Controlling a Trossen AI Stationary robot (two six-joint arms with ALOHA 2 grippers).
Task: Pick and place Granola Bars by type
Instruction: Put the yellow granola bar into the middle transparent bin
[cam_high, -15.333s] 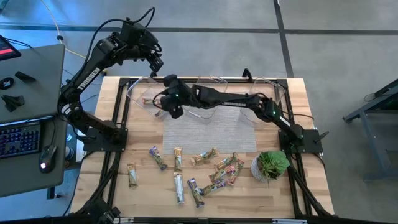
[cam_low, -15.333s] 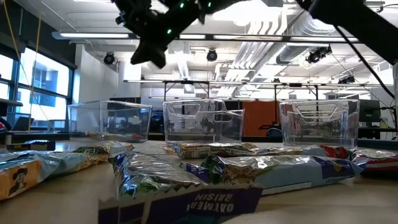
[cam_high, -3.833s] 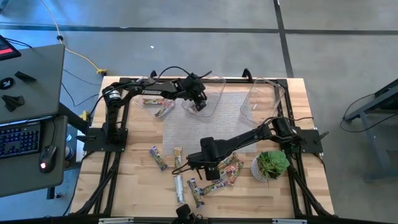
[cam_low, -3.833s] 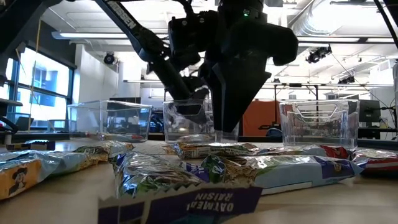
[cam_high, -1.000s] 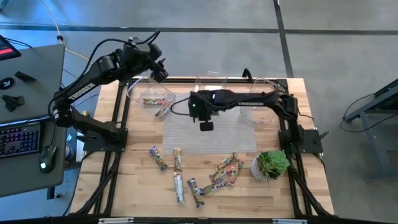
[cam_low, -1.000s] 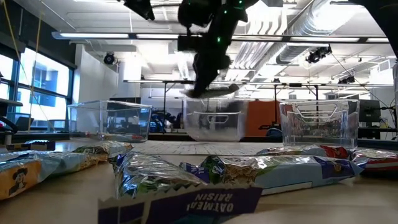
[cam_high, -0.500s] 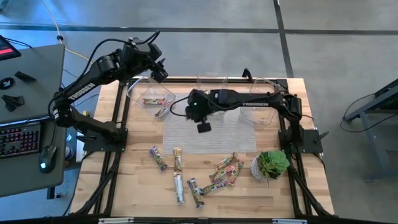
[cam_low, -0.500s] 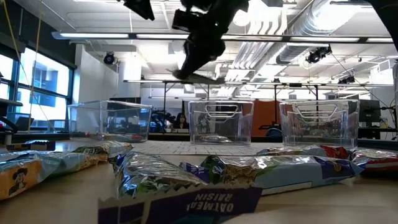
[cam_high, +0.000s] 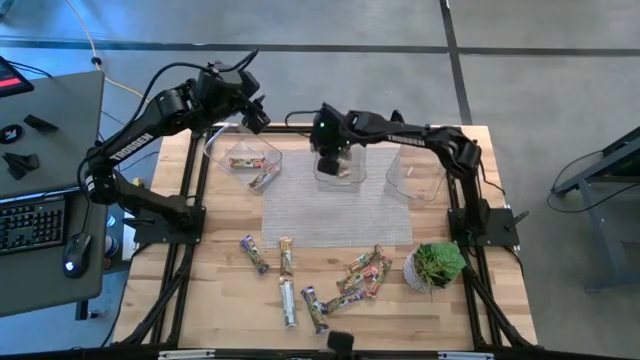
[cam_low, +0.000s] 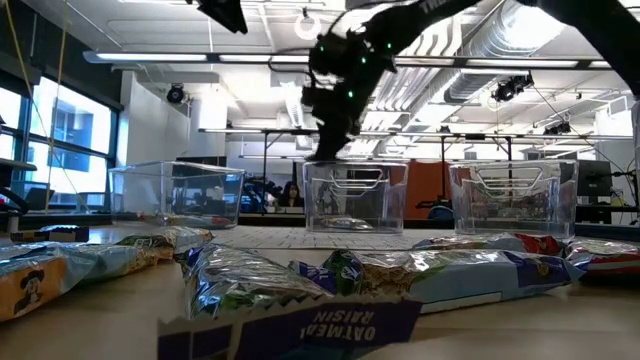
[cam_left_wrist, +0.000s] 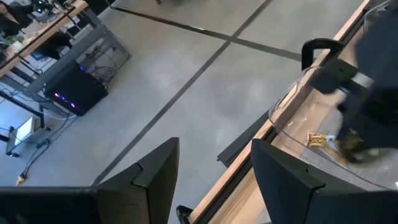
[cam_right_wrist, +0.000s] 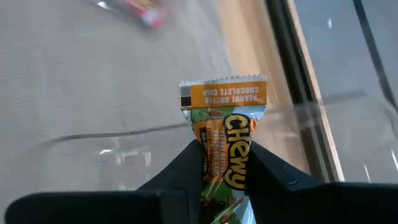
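My right gripper (cam_high: 333, 160) hangs over the middle clear bin (cam_high: 352, 178), shut on an orange-green granola bar (cam_right_wrist: 225, 121). In the low view it (cam_low: 331, 138) is just above that bin's rim (cam_low: 355, 163), and another bar (cam_low: 345, 222) lies inside. My left gripper (cam_high: 256, 112) is raised past the table's far left corner, open, with nothing between its fingers (cam_left_wrist: 214, 171). The left bin (cam_high: 222, 150) holds a few bars (cam_high: 243, 162). Several more bars (cam_high: 287, 255) (cam_high: 362, 275) lie flat on the near part of the table. My right gripper pinches the orange-green bar between its two fingers (cam_right_wrist: 186, 168), across the bar's width at the lower green part of the wrapper (cam_right_wrist: 224, 163). The orange crimped end (cam_right_wrist: 224, 93) sticks out past the fingertips. The bar is lifted clear, over the middle bin.
A third clear bin (cam_high: 440, 185) stands at the far right. A grey mat (cam_high: 335, 210) covers the table's middle. A small green potted plant (cam_high: 436, 264) sits near the right edge, beside the loose bars. A desk with a keyboard (cam_high: 30, 225) stands left of the table.
My right gripper, still shut on the bar, has moved from over the grey mat toward the table's far edge and now hangs over the middle bin, pointing down.
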